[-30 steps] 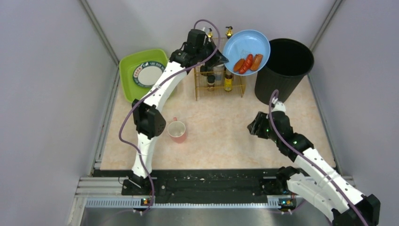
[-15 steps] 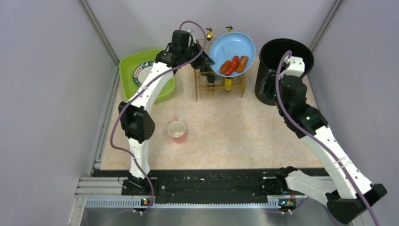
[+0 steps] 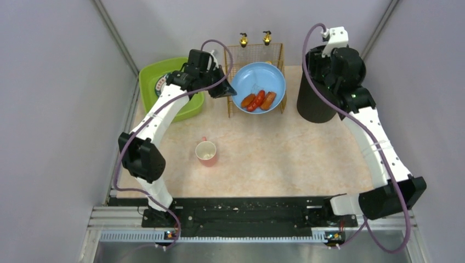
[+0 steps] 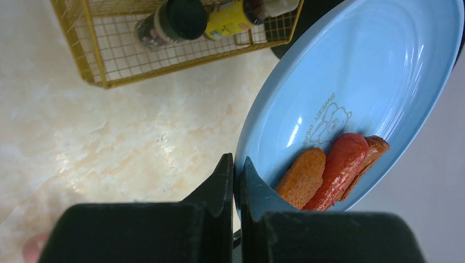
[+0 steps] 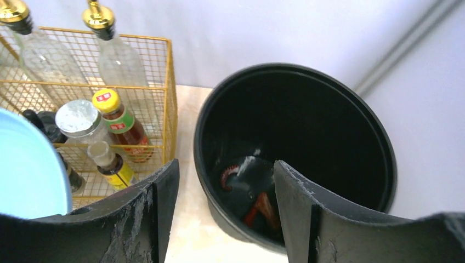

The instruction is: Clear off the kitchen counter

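Note:
My left gripper (image 4: 237,161) is shut on the near rim of a light blue plate (image 4: 373,66), which hangs tilted over the kitchen counter (image 4: 109,126). Three orange-red sausages (image 4: 334,170) lie at the plate's low side. From above, the blue plate (image 3: 263,76) hovers in front of the wire rack, with the left gripper (image 3: 229,92) at its left edge. Over the black bin (image 5: 307,74) my right gripper (image 5: 225,164) stands open and holds nothing; the bin's near rim shows between the fingers. Red and orange scraps (image 5: 263,205) lie at the bin's bottom.
A gold wire rack (image 3: 255,52) with several bottles stands at the back, left of the black bin (image 3: 312,107). A green basin (image 3: 189,107) holding a white plate (image 3: 162,82) sits at the back left. A pink cup (image 3: 207,152) stands mid-counter. A black rail (image 3: 247,211) runs along the near edge.
The left arm carried the blue plate left and lower, away from the bin to in front of the rack. The right arm swung up from the counter to above the bin, jaws wider.

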{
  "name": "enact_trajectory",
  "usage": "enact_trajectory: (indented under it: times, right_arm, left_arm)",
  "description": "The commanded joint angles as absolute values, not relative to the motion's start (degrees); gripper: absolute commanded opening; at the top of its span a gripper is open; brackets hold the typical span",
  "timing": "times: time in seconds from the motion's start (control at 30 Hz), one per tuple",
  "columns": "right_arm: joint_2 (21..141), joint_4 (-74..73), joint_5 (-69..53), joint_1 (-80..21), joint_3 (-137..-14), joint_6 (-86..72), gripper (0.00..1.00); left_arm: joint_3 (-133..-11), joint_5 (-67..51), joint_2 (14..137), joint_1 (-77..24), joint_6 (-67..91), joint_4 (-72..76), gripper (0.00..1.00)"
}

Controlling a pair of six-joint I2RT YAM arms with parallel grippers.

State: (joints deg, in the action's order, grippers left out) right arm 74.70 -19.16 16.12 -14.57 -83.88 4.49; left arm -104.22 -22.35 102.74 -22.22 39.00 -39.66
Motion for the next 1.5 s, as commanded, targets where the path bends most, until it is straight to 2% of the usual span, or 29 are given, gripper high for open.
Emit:
enact_trajectory:
  times: [0.0,0.43,0.63,0.83,1.03,1.2,1.33,1.47]
  right_arm:
    - [79.91,-18.46,5.06,-11.03,-91.17,9.22,0.63]
    - [93.84,-25.4,-3.45,-8.32,-99.12,7.51,0.6]
    - [95.19,-26.63,-3.25,-8.31,-98.25,7.48,0.58]
    - [95.36,-29.11,-2.64,-8.33,-97.67,7.65,0.51]
    - [94.87,-31.18,-2.51,-8.27,-97.26,7.52,0.36]
    - [94.42,-33.34,-2.19,-8.29,-97.4,8.05,0.3]
    - [93.64,-35.12,-0.64,-8.3,-97.95,8.26,0.01]
    - [90.65,-35.45,-0.26,-8.32,-97.33,8.14,0.0]
  left_arm:
    - [-100.4,-22.23,95.01,-22.11,34.89,-39.09,0.0]
    - [-83.42,-22.96,83.59,-22.09,30.84,-38.45,0.0]
    - [-78.44,-23.66,79.72,-22.07,29.68,-38.28,0.0]
    - [-74.28,-23.82,75.93,-22.06,28.7,-37.97,0.0]
    - [-72.69,-24.3,74.38,-22.05,28.24,-37.45,0.0]
    - [-71.71,-25.07,73.76,-22.04,28.26,-36.88,0.0]
    - [-71.42,-25.4,73.25,-22.04,28.21,-36.76,0.0]
    - [-71.2,-25.56,72.62,-21.98,28.13,-36.56,0.0]
